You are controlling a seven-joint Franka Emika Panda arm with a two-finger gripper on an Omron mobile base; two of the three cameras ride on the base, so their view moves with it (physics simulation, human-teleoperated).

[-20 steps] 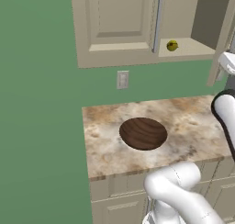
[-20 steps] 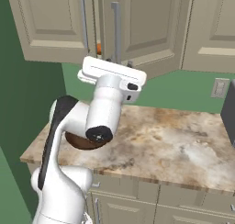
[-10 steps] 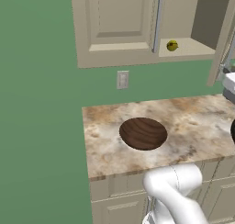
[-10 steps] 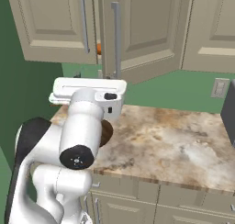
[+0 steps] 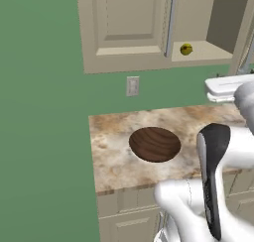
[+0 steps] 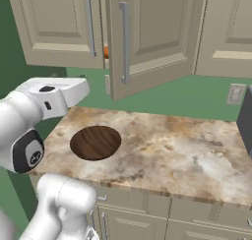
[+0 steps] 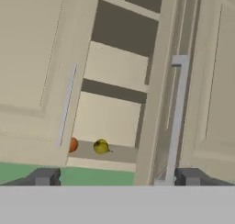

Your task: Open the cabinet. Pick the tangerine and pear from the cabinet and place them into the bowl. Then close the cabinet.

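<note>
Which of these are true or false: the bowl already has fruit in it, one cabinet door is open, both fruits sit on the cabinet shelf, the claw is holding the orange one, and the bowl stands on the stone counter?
1. The bowl already has fruit in it. False: it is empty.
2. One door of the cabinet is open. True: the right door is swung out, the left one shut.
3. The tangerine and the pear both sit on the cabinet shelf. True: they lie side by side on the bottom shelf.
4. The gripper is holding the tangerine. False: its fingers are wide open and empty, away from the fruit.
5. The bowl stands on the counter. True.
</note>
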